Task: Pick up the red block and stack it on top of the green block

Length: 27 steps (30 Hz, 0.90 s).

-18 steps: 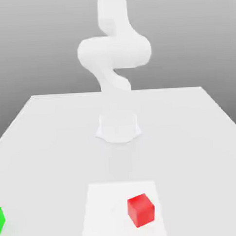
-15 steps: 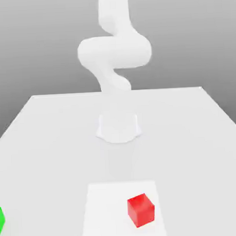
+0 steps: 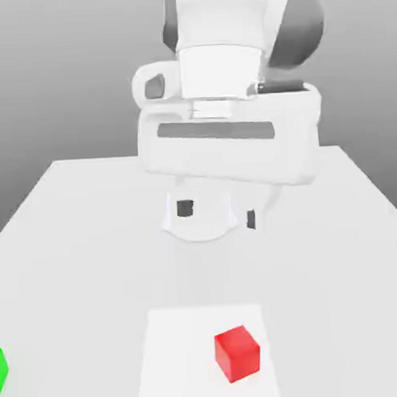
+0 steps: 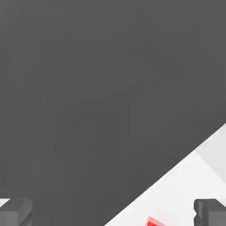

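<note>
White table (image 3: 89,232) bears red block (image 3: 237,354), green block (image 3: 1,369).

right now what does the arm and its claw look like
The arm is smooth, rounded glossy white with grey shading at the joints. The claw has a broad white housing with a dark grey slot across its front and two small dark grey fingertips.

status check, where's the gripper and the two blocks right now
Gripper open, empty, hanging above the table. Red block untouched on the white square patch; green block at exterior view's left edge. Nothing between gripper and red block.
</note>
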Each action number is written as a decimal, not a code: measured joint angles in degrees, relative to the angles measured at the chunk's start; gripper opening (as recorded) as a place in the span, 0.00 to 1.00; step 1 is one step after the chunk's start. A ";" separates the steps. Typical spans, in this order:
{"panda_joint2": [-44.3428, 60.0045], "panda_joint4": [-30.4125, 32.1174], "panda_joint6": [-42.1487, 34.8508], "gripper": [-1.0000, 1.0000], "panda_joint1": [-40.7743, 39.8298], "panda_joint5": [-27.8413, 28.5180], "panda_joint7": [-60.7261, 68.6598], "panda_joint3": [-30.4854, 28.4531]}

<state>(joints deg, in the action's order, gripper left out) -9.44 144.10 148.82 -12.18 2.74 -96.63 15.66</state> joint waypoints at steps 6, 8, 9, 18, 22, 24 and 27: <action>10.73 3.56 4.91 0.50 0.03 2.14 -15.69 0.96; 14.23 4.75 6.56 0.50 0.73 2.32 -20.54 0.66; 16.09 5.05 7.62 0.50 0.81 2.79 -22.51 0.58; 27.78 3.69 16.81 0.00 5.54 9.91 -29.47 -5.57; 27.89 3.67 16.93 0.00 5.45 10.17 -29.71 -5.53; 24.79 4.21 14.43 0.00 4.19 7.86 -27.98 -3.78; 18.80 5.23 9.62 0.00 3.01 3.37 -24.64 -1.65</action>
<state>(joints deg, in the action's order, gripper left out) 9.35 149.32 158.45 -9.17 6.11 -121.27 14.00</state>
